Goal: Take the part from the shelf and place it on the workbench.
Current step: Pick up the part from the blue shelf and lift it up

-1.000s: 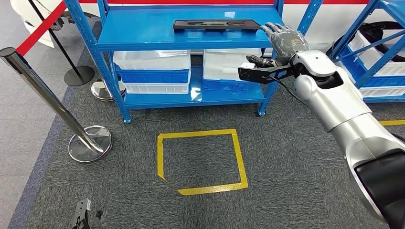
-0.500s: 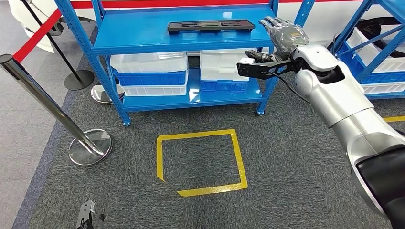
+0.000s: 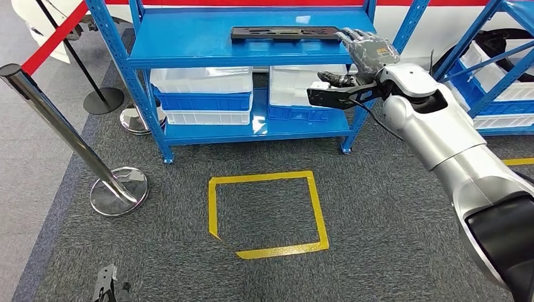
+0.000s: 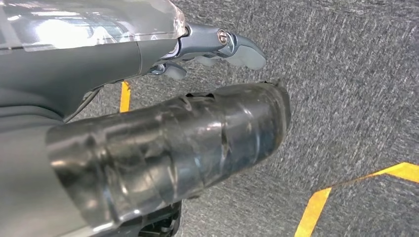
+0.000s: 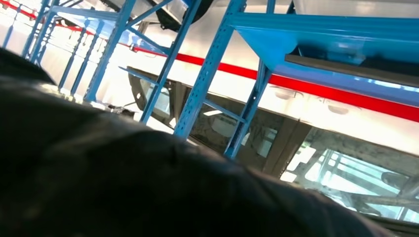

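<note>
Part point(image 3: 284, 33) = long flat black bar with cutouts, lying flat on top level of blue shelf point(image 3: 189, 44), about midway between its front and back edges and toward its right end, long side parallel to the front edge. Not lifted yet.

Right hand point(image 3: 368, 50) raised at the right end of the shelf, fingers point(image 3: 352, 36) spread and extended, holding nothing; fingertips just at the part's right end, contact or a small gap — cannot tell. Left hand point(image 4: 217, 47) hangs low over the carpet, pale fingers slightly curled, nothing in them as far as visible.

Handling guess: looks rigid, moulded plastic or metal, probably light to moderate weight, not fragile. Smooth matte face and low profile, so little edge height to hook — could slide on the painted shelf rather than lift. Long shape means an end grip would let it droop or twist; better to take it across the narrow width nearer the middle, thumb on one long edge, fingers on the other, or use a cutout.

Below: white and blue bins point(image 3: 201, 91) on the lower level. Yellow tape square point(image 3: 267, 214) on the carpet, chrome stanchion point(image 3: 63, 135) near the shelf's left side.
</note>
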You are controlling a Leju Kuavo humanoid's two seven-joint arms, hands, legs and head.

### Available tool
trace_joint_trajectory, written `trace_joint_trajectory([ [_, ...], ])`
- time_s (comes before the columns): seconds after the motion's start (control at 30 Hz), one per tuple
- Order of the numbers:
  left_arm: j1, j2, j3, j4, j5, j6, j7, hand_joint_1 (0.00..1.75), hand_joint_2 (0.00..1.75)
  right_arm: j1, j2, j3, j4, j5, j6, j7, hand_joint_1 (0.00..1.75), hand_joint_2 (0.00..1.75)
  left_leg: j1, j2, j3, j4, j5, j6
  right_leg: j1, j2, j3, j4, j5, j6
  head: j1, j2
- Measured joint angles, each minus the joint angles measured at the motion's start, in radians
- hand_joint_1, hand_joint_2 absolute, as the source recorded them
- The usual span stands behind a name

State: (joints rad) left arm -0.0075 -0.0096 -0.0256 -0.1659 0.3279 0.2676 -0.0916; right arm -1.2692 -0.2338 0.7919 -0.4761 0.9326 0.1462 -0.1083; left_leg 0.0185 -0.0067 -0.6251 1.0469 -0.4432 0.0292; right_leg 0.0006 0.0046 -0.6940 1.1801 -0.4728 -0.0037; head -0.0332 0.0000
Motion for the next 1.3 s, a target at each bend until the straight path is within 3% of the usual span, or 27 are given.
trace_joint_trajectory([
  [0.03, -0.001, -0.001, 0.000, 0.000, 0.001, 0.004, -0.001, 0.00, 0.00, -0.001, 0.000, 0.001, 0.000, -0.001, 0.000, 0.000, 0.00, 0.00, -0.001, 0.000, 0.002, -0.001, -0.001, -0.001, 0.005, 0.000, 0.030, -0.062, 0.026, -0.009, -0.001, 0.000],
  [0.1, -0.001, -0.004, 0.000, 0.000, 0.003, 0.017, -0.002, 0.00, 0.00, -0.003, 0.000, 0.002, 0.001, -0.003, -0.001, 0.001, 0.00, 0.00, 0.000, 0.000, 0.004, -0.006, -0.002, -0.007, 0.015, -0.001, 0.062, -0.131, 0.040, -0.023, -0.002, 0.000],
  [0.17, -0.001, -0.004, 0.000, 0.000, 0.006, 0.026, -0.003, 0.00, 0.00, -0.004, -0.001, 0.003, 0.002, -0.004, -0.001, 0.002, 0.00, 0.00, 0.000, 0.001, 0.007, -0.013, -0.002, -0.018, 0.017, -0.001, 0.069, -0.148, 0.038, -0.029, -0.002, 0.000],
  [0.23, -0.001, -0.003, 0.000, 0.000, 0.009, 0.031, -0.004, 0.00, 0.00, -0.005, -0.003, 0.004, 0.002, -0.005, -0.002, 0.002, 0.00, 0.00, -0.003, 0.002, 0.004, 0.004, -0.015, -0.026, 0.010, -0.003, 0.086, -0.168, 0.043, -0.033, -0.002, 0.000],
  [0.27, -0.001, -0.003, 0.000, 0.000, 0.010, 0.033, -0.005, 0.00, 0.00, -0.006, -0.003, 0.006, 0.002, -0.005, -0.002, 0.002, 0.00, 0.00, -0.004, 0.003, -0.011, 0.038, -0.034, -0.029, 0.006, -0.005, 0.096, -0.177, 0.045, -0.036, -0.002, 0.000],
  [0.33, 0.000, -0.002, 0.000, 0.000, 0.013, 0.035, -0.005, 0.00, 0.00, -0.005, -0.003, 0.013, 0.003, -0.005, -0.001, 0.002, 0.00, 0.00, -0.002, 0.003, -0.072, 0.158, -0.085, -0.033, 0.004, -0.007, 0.108, -0.182, 0.041, -0.040, -0.002, 0.000],
  [0.4, 0.003, 0.000, 0.000, 0.000, 0.014, 0.039, -0.006, 0.00, 0.00, -0.002, -0.003, 0.022, 0.004, -0.006, -0.001, 0.001, 0.00, 0.00, -0.001, 0.003, -0.130, 0.251, -0.103, -0.037, 0.004, -0.004, 0.114, -0.180, 0.032, -0.040, -0.003, 0.000],
  [0.43, 0.003, 0.001, 0.000, 0.000, 0.015, 0.043, -0.008, 0.00, 0.00, -0.001, -0.003, 0.027, 0.005, -0.007, -0.001, 0.001, 0.00, 0.00, -0.001, 0.004, -0.135, 0.246, -0.083, -0.039, 0.003, -0.002, 0.119, -0.178, 0.025, -0.038, -0.003, 0.000],
  [0.47, 0.003, 0.002, 0.000, 0.000, 0.015, 0.046, -0.011, 0.00, 0.00, 0.000, -0.003, 0.030, 0.005, -0.008, -0.001, 0.001, 0.00, 0.00, 0.000, 0.004, -0.120, 0.202, -0.046, -0.039, 0.002, 0.001, 0.126, -0.175, 0.016, -0.035, -0.003, 0.000],
  [0.53, 0.003, 0.005, 0.000, 0.000, 0.016, 0.049, -0.019, 0.00, 0.00, -0.001, -0.004, 0.037, 0.005, -0.012, -0.001, 0.001, 0.00, 0.00, -0.001, 0.004, -0.060, 0.071, 0.021, -0.038, 0.002, 0.003, 0.138, -0.164, -0.005, -0.025, -0.003, 0.000],
  [0.6, 0.002, 0.006, 0.000, 0.000, 0.014, 0.049, -0.025, 0.00, 0.00, -0.003, -0.005, 0.044, 0.005, -0.014, 0.000, 0.001, 0.00, 0.00, -0.003, 0.003, -0.023, 0.000, 0.028, -0.029, 0.005, 0.005, 0.140, -0.156, -0.019, -0.014, -0.001, 0.000],
  [0.7, 0.003, 0.006, 0.000, 0.000, 0.012, 0.049, -0.027, 0.00, 0.00, -0.004, -0.008, 0.051, 0.005, -0.015, 0.000, 0.000, 0.00, 0.00, -0.004, 0.002, -0.006, -0.016, 0.010, -0.009, 0.005, 0.009, 0.142, -0.147, -0.023, -0.002, -0.001, 0.000],
  [0.77, 0.002, 0.007, 0.000, 0.000, 0.013, 0.051, -0.024, 0.00, 0.00, -0.006, -0.011, 0.056, 0.005, -0.018, 0.000, 0.000, 0.00, 0.00, -0.002, 0.002, 0.014, -0.023, 0.001, 0.003, 0.002, 0.006, 0.113, -0.090, -0.031, 0.006, 0.000, 0.000],
  [0.87, 0.003, 0.008, 0.000, 0.000, 0.009, 0.065, -0.019, 0.00, 0.00, -0.002, -0.016, 0.061, 0.007, -0.023, 0.000, 0.000, 0.00, 0.00, -0.003, -0.001, 0.044, -0.030, -0.020, 0.011, -0.002, 0.003, -0.010, 0.081, -0.078, 0.014, 0.001, 0.000],
  [0.93, 0.005, 0.009, 0.000, 0.000, 0.006, 0.077, -0.015, 0.00, 0.00, 0.005, -0.020, 0.066, 0.009, -0.027, 0.000, 0.000, 0.00, 0.00, -0.005, -0.003, 0.072, -0.031, -0.042, 0.011, -0.003, 0.002, -0.070, 0.116, -0.092, 0.014, 0.001, 0.000],
  [0.97, 0.005, 0.010, 0.000, 0.000, 0.005, 0.081, -0.014, 0.00, 0.00, 0.006, -0.022, 0.067, 0.010, -0.028, 0.000, 0.000, 0.00, 0.00, -0.007, -0.003, 0.090, -0.032, -0.056, 0.010, -0.002, 0.002, -0.078, 0.085, -0.072, 0.010, 0.002, 0.000],
  [1.0, 0.006, 0.010, 0.000, 0.000, 0.004, 0.082, -0.013, 0.00, 0.00, 0.007, -0.025, 0.069, 0.010, -0.029, 0.000, 0.000, 0.00, 0.00, -0.010, -0.004, 0.109, -0.033, -0.070, 0.009, -0.001, 0.001, -0.073, 0.028, -0.029, 0.002, 0.002, 0.000],
  [1.07, 0.006, 0.008, 0.000, 0.001, 0.002, 0.083, -0.012, 0.00, 0.00, 0.007, -0.030, 0.070, 0.012, -0.030, 0.000, 0.000, 0.00, 0.00, -0.012, -0.006, 0.143, -0.036, -0.095, 0.005, 0.010, 0.003, -0.055, -0.099, 0.101, -0.020, 0.001, 0.000],
  [1.1, 0.005, 0.007, 0.000, 0.001, 0.001, 0.083, -0.012, 0.00, 0.00, 0.006, -0.032, 0.071, 0.012, -0.030, 0.000, 0.000, 0.00, 0.00, -0.010, -0.006, 0.152, -0.038, -0.104, 0.000, 0.017, 0.004, -0.046, -0.137, 0.146, -0.029, 0.001, 0.000],
  [1.13, 0.004, 0.005, 0.000, 0.001, 0.000, 0.082, -0.013, 0.00, 0.00, 0.004, -0.033, 0.071, 0.011, -0.031, -0.001, 0.000, 0.00, 0.00, -0.008, -0.005, 0.159, -0.040, -0.109, -0.006, 0.024, 0.005, -0.041, -0.159, 0.168, -0.036, 0.001, 0.000],
  [1.17, 0.001, 0.006, 0.000, 0.001, -0.002, 0.082, -0.014, 0.00, 0.00, 0.000, -0.035, 0.072, 0.010, -0.031, -0.002, 0.000, 0.00, 0.00, -0.005, -0.004, 0.161, -0.041, -0.107, -0.014, 0.030, 0.005, -0.033, -0.162, 0.162, -0.041, 0.001, 0.000],
  [1.23, -0.002, 0.006, 0.000, 0.001, -0.009, 0.087, -0.013, 0.00, 0.00, -0.009, -0.037, 0.072, 0.006, -0.034, -0.003, -0.001, 0.00, 0.00, -0.002, 0.000, 0.145, 0.000, -0.089, -0.025, 0.029, 0.004, -0.005, -0.186, 0.153, -0.053, 0.002, 0.000],
  [1.3, -0.004, 0.005, 0.000, 0.001, -0.016, 0.097, -0.004, 0.00, 0.00, -0.012, -0.037, 0.072, 0.005, -0.037, -0.003, -0.004, 0.00, 0.00, -0.001, 0.000, 0.082, 0.106, -0.081, -0.033, 0.022, 0.002, 0.028, -0.209, 0.144, -0.064, 0.002, 0.000],
])
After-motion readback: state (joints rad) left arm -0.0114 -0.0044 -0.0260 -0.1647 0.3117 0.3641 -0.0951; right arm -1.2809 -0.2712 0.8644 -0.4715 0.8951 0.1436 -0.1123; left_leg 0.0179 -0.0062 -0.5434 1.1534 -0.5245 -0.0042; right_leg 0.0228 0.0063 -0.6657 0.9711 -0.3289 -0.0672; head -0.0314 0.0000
